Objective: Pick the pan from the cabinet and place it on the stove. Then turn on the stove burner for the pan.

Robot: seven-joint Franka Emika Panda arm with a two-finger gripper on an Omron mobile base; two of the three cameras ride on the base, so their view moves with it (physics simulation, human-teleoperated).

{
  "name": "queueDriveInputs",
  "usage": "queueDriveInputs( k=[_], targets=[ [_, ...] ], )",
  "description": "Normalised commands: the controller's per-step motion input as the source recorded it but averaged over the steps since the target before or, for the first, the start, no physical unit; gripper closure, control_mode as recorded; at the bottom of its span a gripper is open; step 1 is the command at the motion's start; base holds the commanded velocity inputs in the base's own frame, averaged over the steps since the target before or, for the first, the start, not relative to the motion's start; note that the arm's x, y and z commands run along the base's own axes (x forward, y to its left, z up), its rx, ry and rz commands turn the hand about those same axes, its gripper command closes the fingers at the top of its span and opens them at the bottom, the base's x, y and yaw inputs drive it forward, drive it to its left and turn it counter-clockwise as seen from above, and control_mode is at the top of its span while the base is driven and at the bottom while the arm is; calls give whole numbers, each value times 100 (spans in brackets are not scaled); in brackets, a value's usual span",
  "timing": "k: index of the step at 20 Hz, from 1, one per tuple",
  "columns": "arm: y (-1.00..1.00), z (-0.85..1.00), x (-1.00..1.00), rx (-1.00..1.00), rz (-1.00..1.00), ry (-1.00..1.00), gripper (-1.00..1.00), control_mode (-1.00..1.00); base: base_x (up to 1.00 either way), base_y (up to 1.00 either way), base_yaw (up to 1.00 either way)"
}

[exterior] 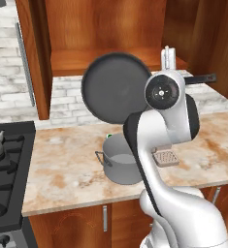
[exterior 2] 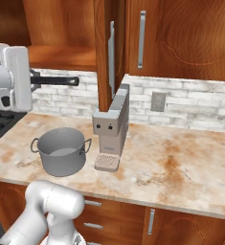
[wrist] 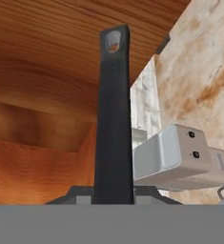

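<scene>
Above the marble counter point(exterior: 62, 169), left base view: the arm bends up at the elbow, wrist raised, holding one pan point(exterior: 116, 87) on edge before the open cabinet point(exterior: 86, 29), its round face toward the camera and handle running right; one grey pot point(exterior: 120, 162) stands below, one stove point(exterior: 6, 169) at left. Right base view: the handle lies level, pointing right; one coffee machine point(exterior 2: 111, 129) beside the pot. Hand view: the gripper point(wrist: 113, 193) is clamped on the pan's handle, which extends straight away.
</scene>
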Motion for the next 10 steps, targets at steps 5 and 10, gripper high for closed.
queueDriveInputs(
  k=[5, 10],
  targets=[
    [0, -1, 0, 0, 0, 0, 100, 100, -20, 1, 0],
    [0, 0, 0, 0, 0, 0, 100, 100, -57, 6, 0]
  ],
)
